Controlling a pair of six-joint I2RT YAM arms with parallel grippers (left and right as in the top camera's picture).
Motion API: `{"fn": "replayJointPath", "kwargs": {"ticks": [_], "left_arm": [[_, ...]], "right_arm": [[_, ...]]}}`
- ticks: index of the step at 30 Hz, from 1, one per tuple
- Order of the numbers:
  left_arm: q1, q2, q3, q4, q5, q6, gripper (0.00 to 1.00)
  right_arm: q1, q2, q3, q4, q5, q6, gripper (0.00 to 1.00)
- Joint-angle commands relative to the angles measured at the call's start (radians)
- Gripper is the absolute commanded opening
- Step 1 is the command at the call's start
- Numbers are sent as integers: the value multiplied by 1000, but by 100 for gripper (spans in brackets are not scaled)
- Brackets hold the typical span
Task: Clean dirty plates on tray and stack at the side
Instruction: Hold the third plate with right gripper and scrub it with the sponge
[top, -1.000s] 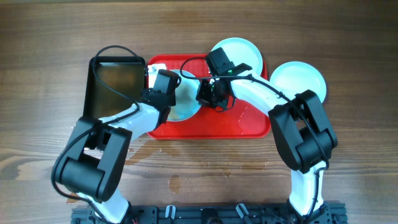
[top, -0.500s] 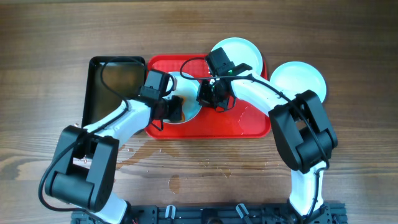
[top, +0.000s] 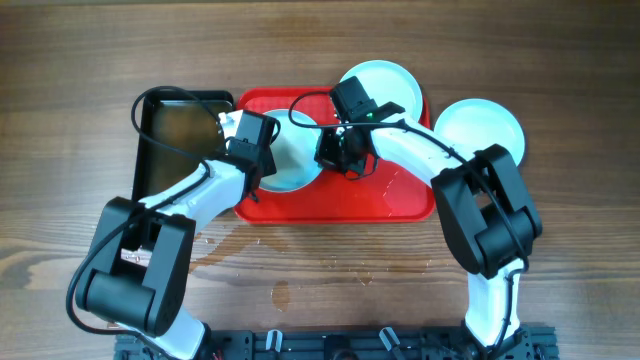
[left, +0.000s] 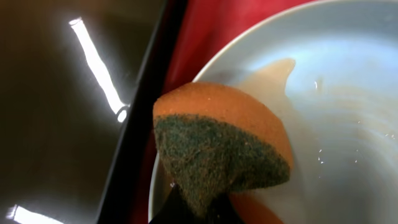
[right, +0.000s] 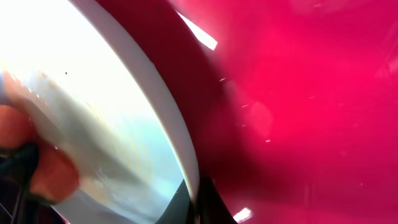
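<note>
A pale aqua plate lies on the left half of the red tray. My left gripper is shut on an orange sponge with a green scouring face and presses it on the plate's left part, near the rim. Wet streaks show on the plate's face. My right gripper is shut on the plate's right rim, its jaws pinching the edge. A second plate sits at the tray's far right corner. A third plate lies on the table, right of the tray.
A black rectangular tray lies against the red tray's left side and its rim is close beside the sponge. Water patches lie on the wooden table in front of the tray.
My left gripper has swept the sponge over the plate, down toward the near side and then back up to the left rim. The right gripper has held the plate's rim still.
</note>
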Motion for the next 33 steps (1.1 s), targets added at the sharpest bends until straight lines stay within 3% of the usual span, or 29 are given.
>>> {"fn": "replayJointPath", "kwargs": {"ticks": [1,5,7,10,16,23,27,33], "left_arm": [[-2,32,-48,-108,69,27,4],[-2,-15,-36,-77,508,246,4],[-2,-21,-35,-9,618,267,4],[-2,-21,-35,100,610,266,4],[-2,37,-35,181,359,266,4],[17,140,-35,266,315,224,4],[123,119,41,122,349,56,4],[252,91,327,-205,666,30,4]], "right_arm": [[3,41,-32,-13,37,-12,4],[3,41,-32,-10,35,-15,4],[3,41,-32,-9,34,-15,4],[4,41,-32,-8,34,-15,4],[4,41,-32,-6,34,-15,4],[4,41,-32,-2,34,-19,4],[4,41,-32,-2,34,-22,4],[3,41,-32,0,34,-23,4]]}}
